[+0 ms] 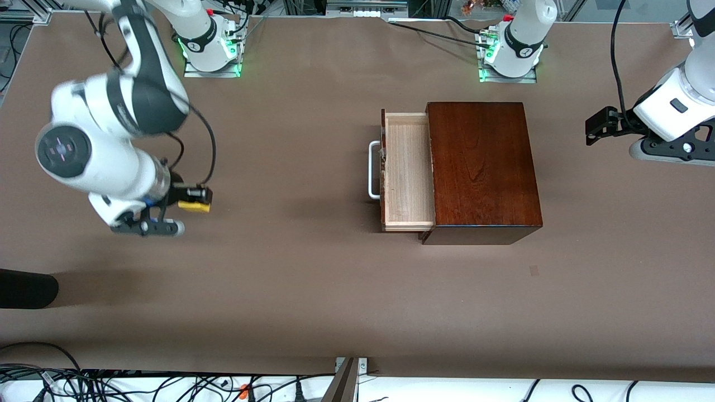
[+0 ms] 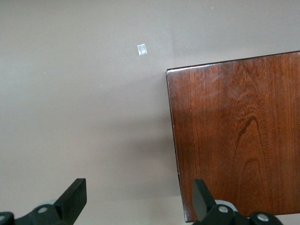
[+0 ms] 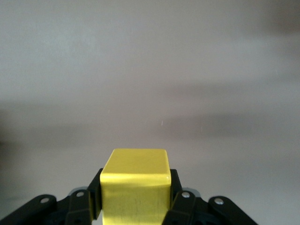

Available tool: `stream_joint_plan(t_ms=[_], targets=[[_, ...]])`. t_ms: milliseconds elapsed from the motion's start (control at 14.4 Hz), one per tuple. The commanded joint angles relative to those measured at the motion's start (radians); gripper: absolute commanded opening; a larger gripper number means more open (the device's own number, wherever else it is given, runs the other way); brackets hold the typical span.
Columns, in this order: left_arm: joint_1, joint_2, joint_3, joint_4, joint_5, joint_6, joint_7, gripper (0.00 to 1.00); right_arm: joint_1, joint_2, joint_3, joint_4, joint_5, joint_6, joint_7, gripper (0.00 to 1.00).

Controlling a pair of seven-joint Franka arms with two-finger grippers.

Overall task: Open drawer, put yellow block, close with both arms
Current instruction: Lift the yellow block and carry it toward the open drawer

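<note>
The drawer [image 1: 406,170] stands pulled out of the dark reddish-brown box [image 1: 483,167] toward the right arm's end of the table. Its pale tray is empty, and its white handle [image 1: 373,170] faces that end. My right gripper [image 1: 195,200] is shut on the yellow block [image 1: 194,207] above bare table near the right arm's end, well apart from the drawer. In the right wrist view the block [image 3: 136,176] sits between the fingers of the gripper [image 3: 135,197]. My left gripper [image 1: 599,125] is open and empty [image 2: 138,187], held above the table beside the box [image 2: 234,136] at the left arm's end.
A small tape mark [image 1: 533,271] lies on the brown table nearer the front camera than the box; it also shows in the left wrist view [image 2: 141,49]. A dark object [image 1: 25,290] juts in at the table edge by the right arm's end. Cables [image 1: 111,385] run along the front edge.
</note>
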Motion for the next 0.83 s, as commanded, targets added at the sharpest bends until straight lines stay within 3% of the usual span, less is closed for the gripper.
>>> stream_joint_plan(t_ms=[0, 277, 485, 623, 762], targets=[[0.003, 0.0, 0.001, -0.002, -0.007, 0.002, 0.016, 1.0, 0.074, -0.058, 0.01, -0.028, 0.009, -0.066, 0.208, 0.0], [0.003, 0.0, 0.004, -0.002, -0.007, 0.001, 0.014, 1.0, 0.166, -0.047, 0.099, -0.025, 0.026, -0.05, 0.708, 0.0], [0.003, 0.0, 0.007, -0.002, -0.007, -0.002, 0.014, 1.0, 0.292, -0.01, 0.105, -0.024, 0.024, 0.073, 1.081, 0.0], [0.003, 0.0, 0.006, -0.002, -0.007, -0.002, 0.016, 1.0, 0.349, 0.057, 0.106, 0.045, 0.026, 0.111, 1.334, 0.0], [0.003, 0.0, 0.006, -0.002, -0.007, -0.002, 0.014, 1.0, 0.41, 0.163, 0.106, 0.189, 0.026, 0.102, 1.52, 0.0]])
